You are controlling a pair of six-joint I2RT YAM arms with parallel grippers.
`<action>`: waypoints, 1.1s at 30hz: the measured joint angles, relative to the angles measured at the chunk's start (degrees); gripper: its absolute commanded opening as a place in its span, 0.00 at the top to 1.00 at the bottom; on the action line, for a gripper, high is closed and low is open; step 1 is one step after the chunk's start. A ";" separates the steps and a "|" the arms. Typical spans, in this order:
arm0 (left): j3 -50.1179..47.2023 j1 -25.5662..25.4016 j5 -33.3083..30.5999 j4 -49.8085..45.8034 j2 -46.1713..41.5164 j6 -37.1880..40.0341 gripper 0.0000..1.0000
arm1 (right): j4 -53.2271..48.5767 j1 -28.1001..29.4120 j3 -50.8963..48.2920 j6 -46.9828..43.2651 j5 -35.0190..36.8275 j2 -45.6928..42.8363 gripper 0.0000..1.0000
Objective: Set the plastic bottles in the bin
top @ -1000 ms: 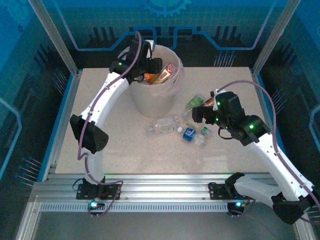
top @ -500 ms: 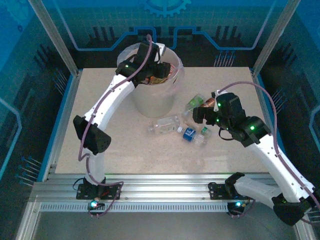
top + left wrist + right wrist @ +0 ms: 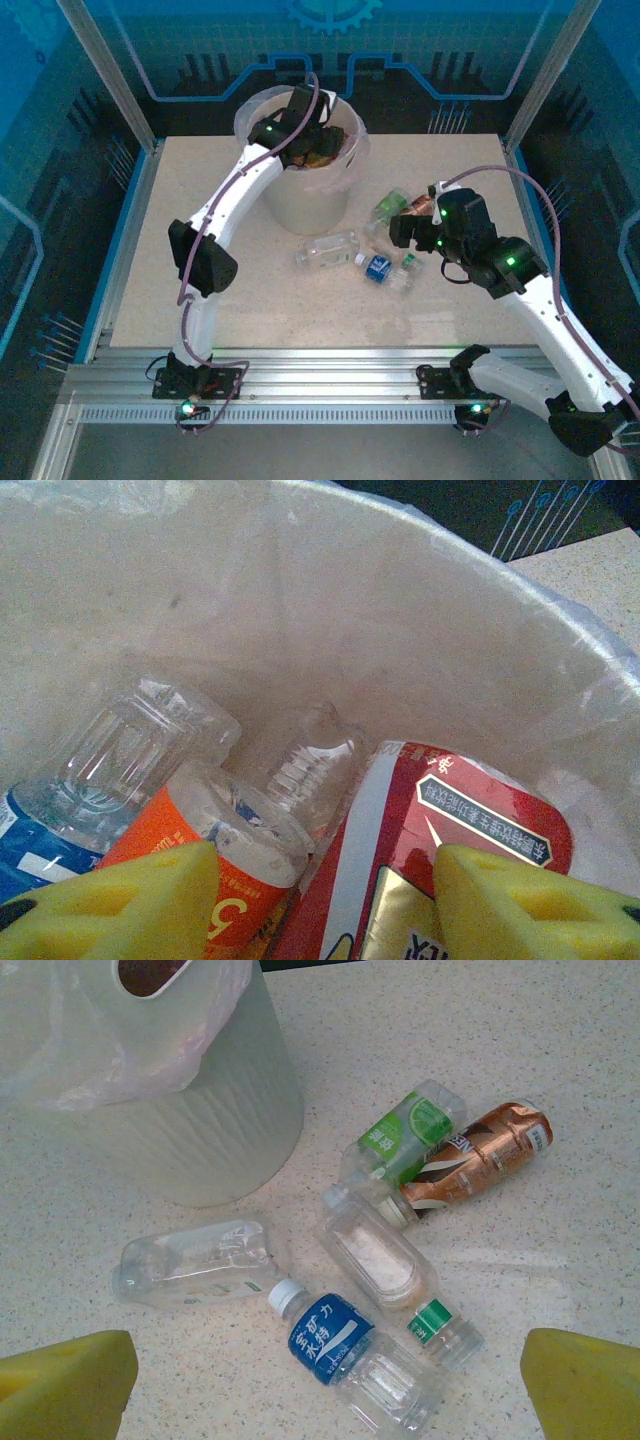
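From my station I saw the left gripper (image 3: pixel 327 890) reaching down inside the mouth of the bin (image 3: pixel 300 205), which stood at the far side of the table (image 3: pixel 200 200), left of centre, its clear liner (image 3: pixel 120 1050) folded over the rim. The left gripper's yellow pads (image 3: pixel 120 900) stood apart. A red-labelled bottle (image 3: pixel 430 830) and an orange-labelled bottle (image 3: pixel 215 875) lay between them, each running under a pad. I could not tell whether the jaws were clamped on either one. Farther into the bin lay a clear bottle with a blue label (image 3: pixel 110 770) and a small clear ribbed bottle (image 3: pixel 310 770).

The right gripper (image 3: pixel 325 1385) hung over the table to the right of the bin, its jaws spread wide with nothing between them. Below it five bottles lay in a loose cluster on the table, just right of the bin and nearer to me. A crushed clear bottle (image 3: pixel 195 1263) lay closest to the bin, with a blue-labelled bottle (image 3: pixel 335 1345) beside it. A clear bottle with a green band (image 3: pixel 385 1260) lay next to that one. A lime-labelled bottle (image 3: pixel 405 1135) lay against a copper bottle (image 3: pixel 480 1155) at the far right.
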 measured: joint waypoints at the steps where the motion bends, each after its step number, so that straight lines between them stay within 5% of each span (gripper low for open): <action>1: 0.26 0.02 -0.02 -0.46 0.00 0.00 0.36 | 0.00 0.00 0.00 0.00 0.00 0.00 0.00; 6: 1.75 0.02 -0.02 -1.31 -0.26 -0.24 0.24 | -0.07 -0.26 0.00 -0.35 -0.24 0.57 0.00; 11: 0.00 0.02 -0.02 -1.88 -4.68 -1.11 0.02 | -1.03 -0.35 -0.09 -1.84 -2.47 3.58 0.00; 13: -3.67 0.02 -0.02 -1.05 -9.25 -1.95 0.01 | -1.46 -0.35 -0.63 -2.45 -3.13 4.90 0.00; 19: -22.80 0.02 -0.02 6.69 -29.59 -5.18 0.01 | -3.17 -0.35 -4.33 -3.82 -3.80 9.70 0.00; 26: -56.33 0.00 0.04 21.77 -55.06 -12.85 0.01 | -3.43 -0.37 -6.95 -5.07 -5.38 16.26 0.00; 33: -75.03 0.00 -0.79 27.23 -68.91 -18.71 0.01 | -3.34 -0.37 -7.65 -6.58 -6.75 21.84 0.00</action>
